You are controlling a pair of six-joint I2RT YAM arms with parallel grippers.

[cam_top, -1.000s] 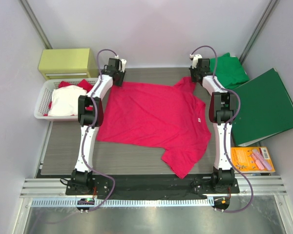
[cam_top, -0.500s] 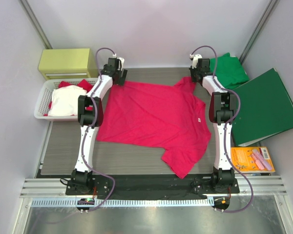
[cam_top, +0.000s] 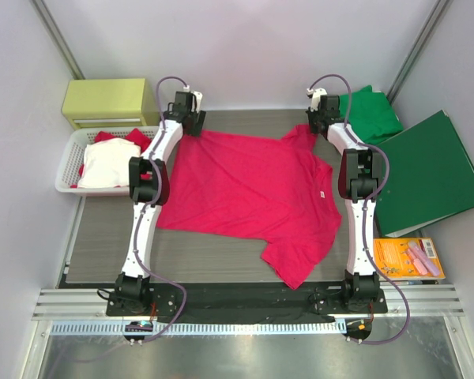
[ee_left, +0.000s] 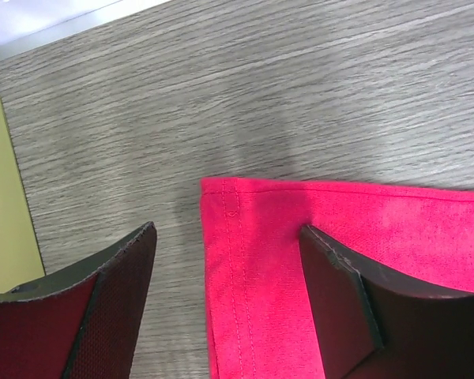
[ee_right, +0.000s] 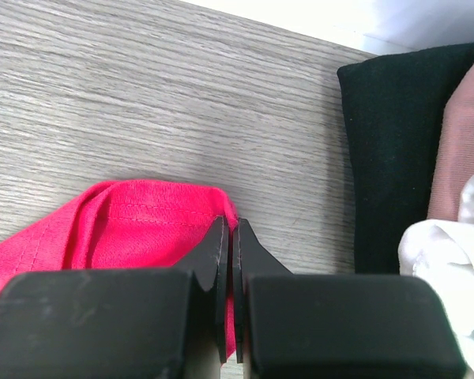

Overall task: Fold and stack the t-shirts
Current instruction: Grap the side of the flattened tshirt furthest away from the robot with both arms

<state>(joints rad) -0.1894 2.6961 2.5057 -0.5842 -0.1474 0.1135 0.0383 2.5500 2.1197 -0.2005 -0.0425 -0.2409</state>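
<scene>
Nearest the arm bases, an orange packet lies at the right of the counter. In the middle, a red shirt is spread flat. Its long axis runs left to right, with the hem to the left, the neck label to the right, and one sleeve pointing toward the bases.

Both arms reach over the shirt to its far edge. The left arm has its jaws wide open and holding nothing. They stand astride the far-left hem corner, which lies flat on the counter directly between them. The right arm has its jaws closed tight on a bunched fold of red cloth at the far-right end.

The left jaws probably need only to drop and close, so that both ends of the far edge can be drawn toward the bases.

Farther back, a white basket of clothes and a yellow box sit on the left. A green shirt and a green folder sit on the right.
</scene>
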